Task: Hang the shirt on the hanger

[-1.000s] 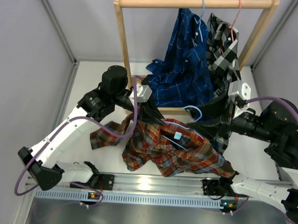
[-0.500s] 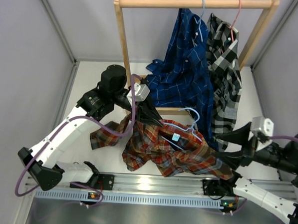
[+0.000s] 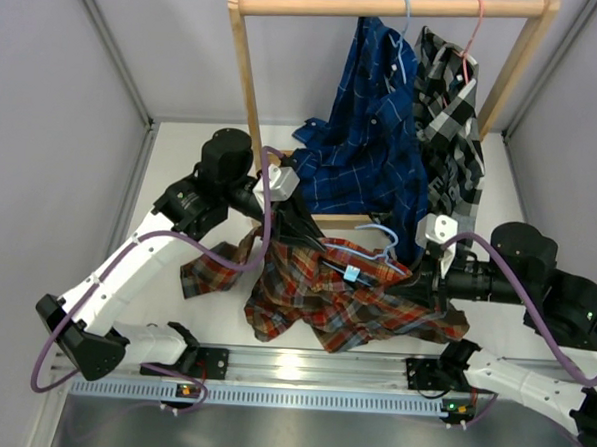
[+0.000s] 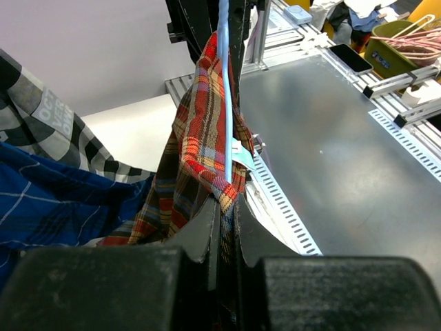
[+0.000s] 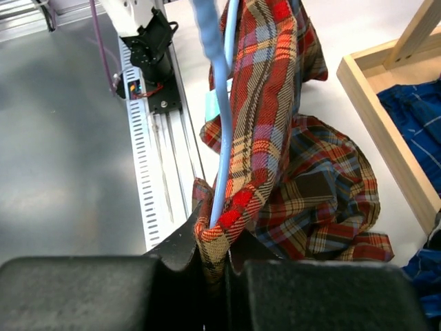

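The right gripper (image 3: 419, 282) has swung back in from the table's (image 3: 171, 177) right side and closed on the shirt's (image 3: 344, 306) right-hand edge. I'd judge the shirt light, limp cloth that sags and slips along wire, so it is best taken where the fabric folds over the hanger (image 4: 226, 103). Both sets of jaws are pressed together. The right pinches a plaid fold with the blue wire in it, and the left gripper (image 4: 224, 201) does likewise. The shirt lies heaped before the wooden rack (image 3: 390, 6), its top lifted between the arms.

walls (image 3: 86, 72): pale grey panels | table (image 3: 171, 177): white top | wooden rack (image 3: 390, 6): light wood, at the back | slotted metal rail (image 3: 311, 366): along near edge | light: even
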`<act>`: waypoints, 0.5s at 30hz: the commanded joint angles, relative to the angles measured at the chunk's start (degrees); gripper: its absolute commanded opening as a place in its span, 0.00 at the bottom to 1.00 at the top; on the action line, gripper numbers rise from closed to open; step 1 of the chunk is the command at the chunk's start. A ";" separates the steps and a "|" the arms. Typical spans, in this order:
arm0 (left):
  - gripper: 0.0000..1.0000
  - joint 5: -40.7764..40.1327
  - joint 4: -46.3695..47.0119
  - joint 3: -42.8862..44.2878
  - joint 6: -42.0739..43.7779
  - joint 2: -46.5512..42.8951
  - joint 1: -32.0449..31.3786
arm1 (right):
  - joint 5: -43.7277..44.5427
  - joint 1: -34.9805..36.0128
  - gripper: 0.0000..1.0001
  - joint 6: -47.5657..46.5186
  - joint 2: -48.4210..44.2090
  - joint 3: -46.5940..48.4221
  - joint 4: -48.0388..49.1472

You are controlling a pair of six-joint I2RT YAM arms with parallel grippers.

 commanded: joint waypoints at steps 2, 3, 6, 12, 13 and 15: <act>0.00 0.07 1.42 1.36 0.83 -2.11 0.89 | 1.87 0.30 0.00 -0.79 -1.74 1.12 0.98; 0.00 -3.07 1.33 1.28 1.18 -2.46 1.06 | 2.75 0.30 0.00 -0.52 -2.44 1.30 1.06; 0.03 -13.07 1.16 1.45 1.71 -4.04 1.15 | 5.38 0.30 0.00 0.18 -3.15 2.44 1.76; 0.98 -47.07 2.74 5.93 -7.24 -7.82 1.15 | 11.53 0.39 0.00 1.94 -3.33 5.08 4.84; 0.98 -60.10 2.83 6.54 -9.86 -8.96 1.15 | 14.24 0.22 0.00 2.12 -3.16 5.60 5.54; 0.98 -74.66 3.00 7.34 -13.21 -13.44 1.15 | 16.72 0.30 0.00 2.73 -1.76 7.88 7.21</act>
